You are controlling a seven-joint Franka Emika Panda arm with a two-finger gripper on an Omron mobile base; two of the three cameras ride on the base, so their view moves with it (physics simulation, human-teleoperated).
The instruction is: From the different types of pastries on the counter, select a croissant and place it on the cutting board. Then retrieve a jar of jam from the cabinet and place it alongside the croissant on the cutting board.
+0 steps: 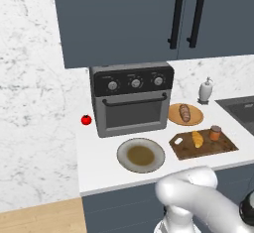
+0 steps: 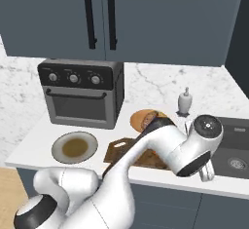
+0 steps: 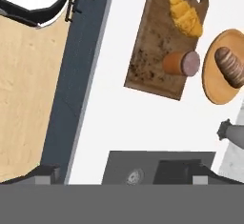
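Pincer (image 3: 122, 175): jaws spread wide, nothing between them and nothing touched; in the hand view the two dark finger tips rise at the bottom edge, well apart, high above the counter and looking straight down on it.
Arm: in the right base view the white arm (image 2: 160, 145) bends across the front of the counter and hides most of the cutting board.
Plate (image 1: 141, 155): grey, with a brown centre, near the front edge of the counter, left of the board and in front of the toaster oven.
Cutting board (image 1: 203, 145): wooden, flat on the white counter (image 1: 99, 167), between the plate and the sink.
Croissant (image 1: 197, 139): golden, lying on the board, near its middle.
Jam jar (image 1: 215, 133): orange-brown with a dark lid, upright on the board just beside the croissant, apart from it.
Sink (image 1: 243, 109): dark basin, right of the board.
Wooden dish (image 1: 185, 114): round, behind the board, holding a dark brown loaf.
Toaster oven (image 1: 131, 98): grey with three knobs, against the wall.
Tomato (image 1: 86, 120): red, left of the oven.
Soap dispenser (image 1: 206, 90): white, at the back near the wall.
Cabinet (image 1: 149, 14): dark blue doors, both closed, above the oven.
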